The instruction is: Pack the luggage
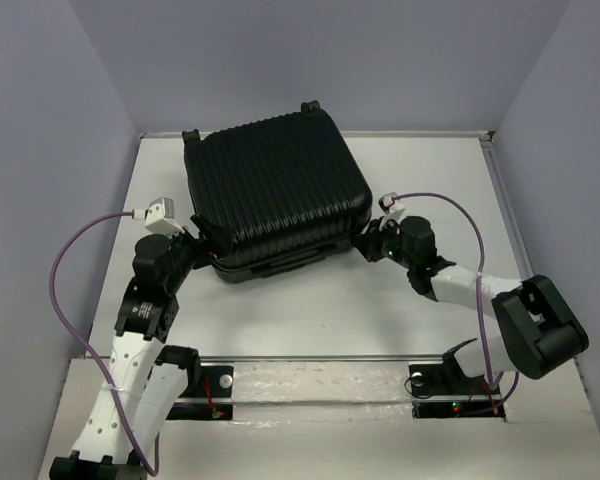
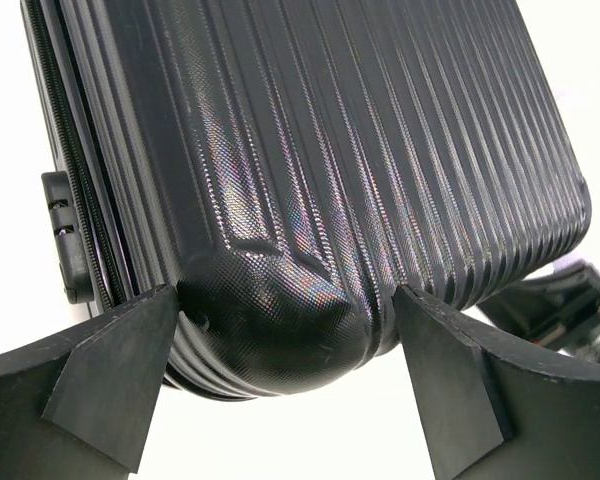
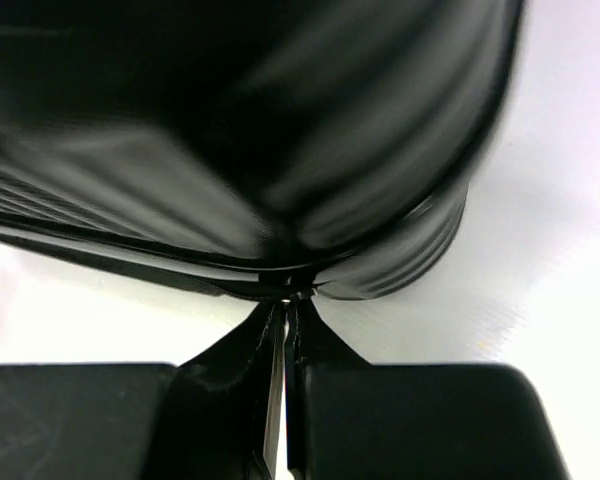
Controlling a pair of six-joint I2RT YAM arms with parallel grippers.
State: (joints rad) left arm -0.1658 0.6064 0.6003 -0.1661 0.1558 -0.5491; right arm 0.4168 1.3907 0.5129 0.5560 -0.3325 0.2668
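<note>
The luggage [image 1: 275,190] is a large black ribbed hard-shell suitcase, lying closed and flat on the white table [image 1: 310,310]. My left gripper [image 1: 204,248] is at its near left corner. In the left wrist view that rounded corner [image 2: 280,330] sits between the wide-open fingers of the left gripper [image 2: 285,300], with small gaps on both sides. My right gripper [image 1: 366,246] is at the near right corner. In the right wrist view the right gripper [image 3: 290,300] is shut, its tips pinched at the zip seam of the luggage [image 3: 230,130], where a small shiny zipper pull [image 3: 298,292] shows.
A black lock block [image 2: 65,235] sticks out of the suitcase's side beside the zip. Caster wheels [image 1: 310,106] point toward the far wall. Grey walls enclose the table on three sides. A metal rail [image 1: 310,358] runs along the near edge, and purple cables [image 1: 65,270] loop off both wrists.
</note>
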